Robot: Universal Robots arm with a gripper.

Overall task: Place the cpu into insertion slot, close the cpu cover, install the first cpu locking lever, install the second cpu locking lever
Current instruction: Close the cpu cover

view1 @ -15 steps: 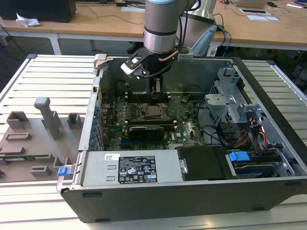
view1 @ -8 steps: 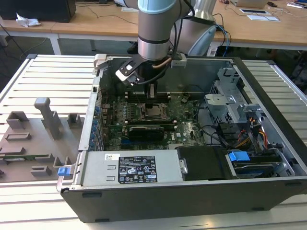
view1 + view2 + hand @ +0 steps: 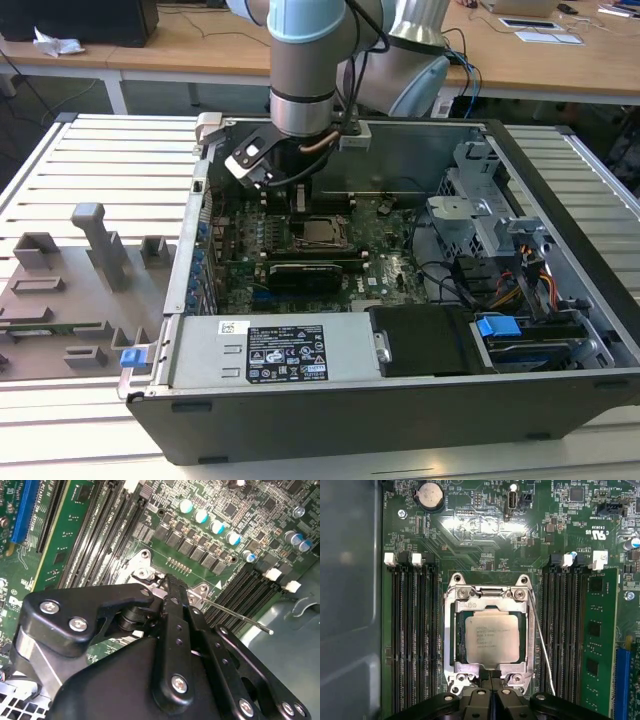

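the chip (image 3: pixel 491 639) sits in its socket (image 3: pixel 458 640) under the lowered metal cover (image 3: pixel 490 600), and the jaws, closed together on nothing, press the cover's tab, seemingly to pin it flat while the wire lever (image 3: pixel 544 647) stands unlatched.

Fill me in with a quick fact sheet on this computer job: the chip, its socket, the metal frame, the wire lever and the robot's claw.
setting: open computer case, circuit board inside
cpu: lies flat in the insertion slot
cpu cover: lowered over the cpu, which shows through its window
wire lever: runs along one side of the socket, angled away from the frame, apparently unlatched
gripper: fingers together, tips at the cover's edge, holding nothing that shows
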